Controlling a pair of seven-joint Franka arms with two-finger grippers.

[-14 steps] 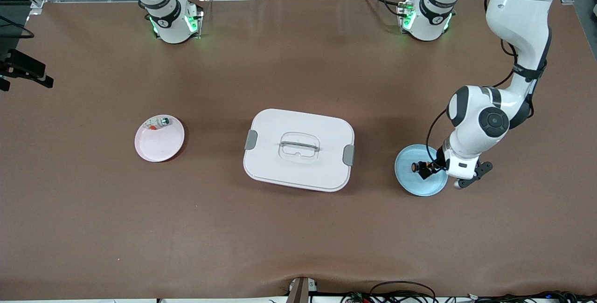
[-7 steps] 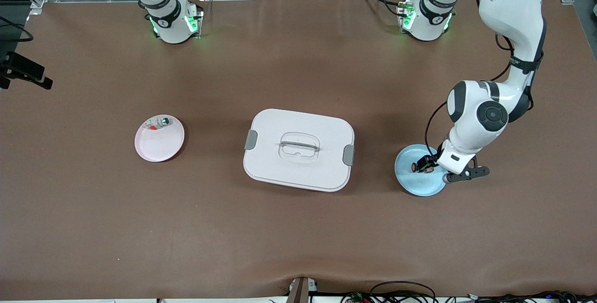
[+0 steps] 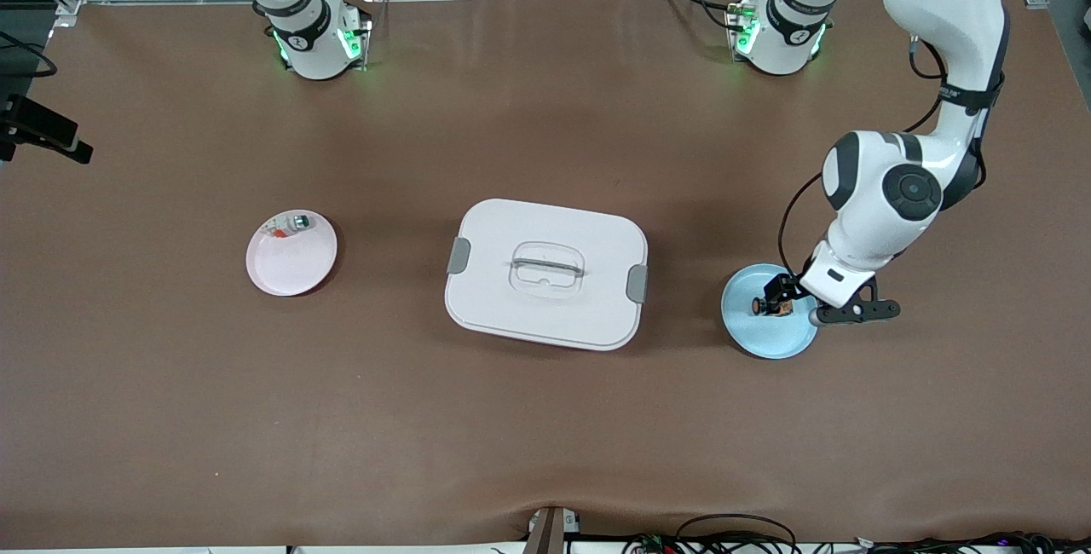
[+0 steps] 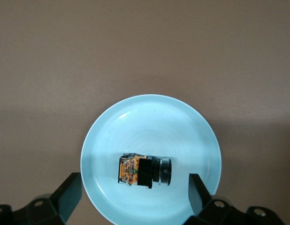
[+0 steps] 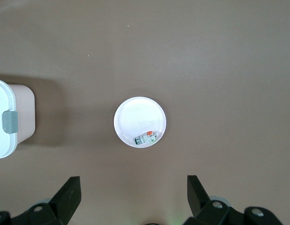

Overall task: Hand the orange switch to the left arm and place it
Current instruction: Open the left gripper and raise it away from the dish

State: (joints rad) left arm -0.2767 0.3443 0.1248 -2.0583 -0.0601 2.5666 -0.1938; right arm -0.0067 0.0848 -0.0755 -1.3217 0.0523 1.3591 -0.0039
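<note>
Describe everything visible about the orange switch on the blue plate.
The orange switch is a small part with an orange block body, a black middle section and a dark cylindrical end with a metallic ring. It lies on its side on the blue plate, untouched. The left gripper hovers open above it, fingers either side.

The white latched box blocks the table's middle between the pink plate and blue plate, with bare tabletop nearer and farther than it
</note>
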